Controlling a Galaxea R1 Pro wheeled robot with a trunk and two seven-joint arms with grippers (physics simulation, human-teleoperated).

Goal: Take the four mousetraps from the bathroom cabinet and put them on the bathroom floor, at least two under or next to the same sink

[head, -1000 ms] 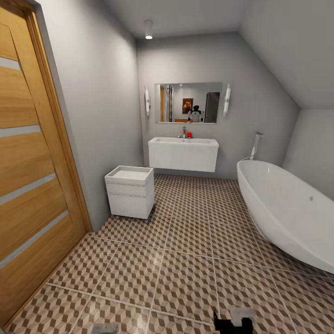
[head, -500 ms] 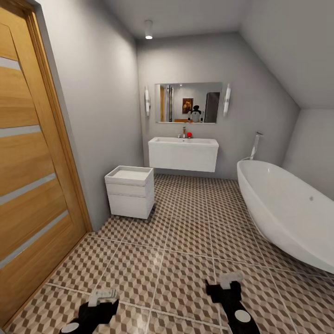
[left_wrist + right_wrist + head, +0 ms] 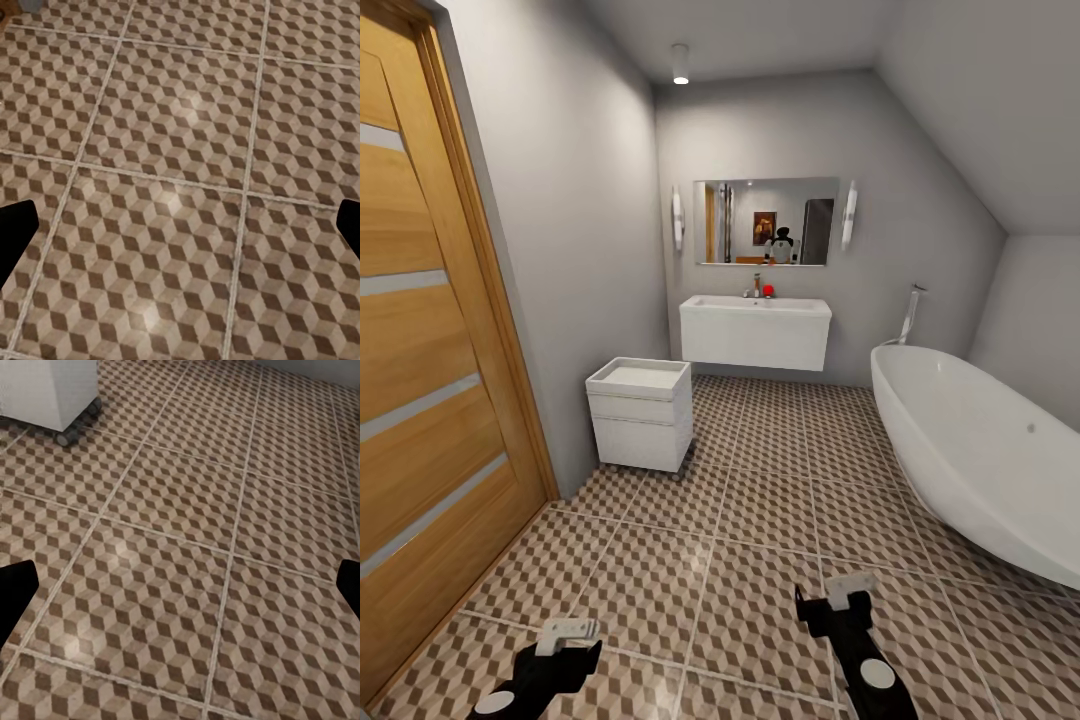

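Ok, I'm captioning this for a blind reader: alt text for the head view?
A bathroom: white sink under a mirror on the far wall, bathtub at right, small drawer unit and wooden door at left, both grippers low over cube-patterned floor.

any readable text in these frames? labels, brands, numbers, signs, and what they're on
None readable.
Framed picture reflected in the mirror: dark and orange blur, no lettering can be made out.
Small red item by the tap on the sink: too small to show any label.
White drawer unit, bathtub, wooden door, bathroom floor: no print seen.
Left gripper and right gripper: no markings seen.
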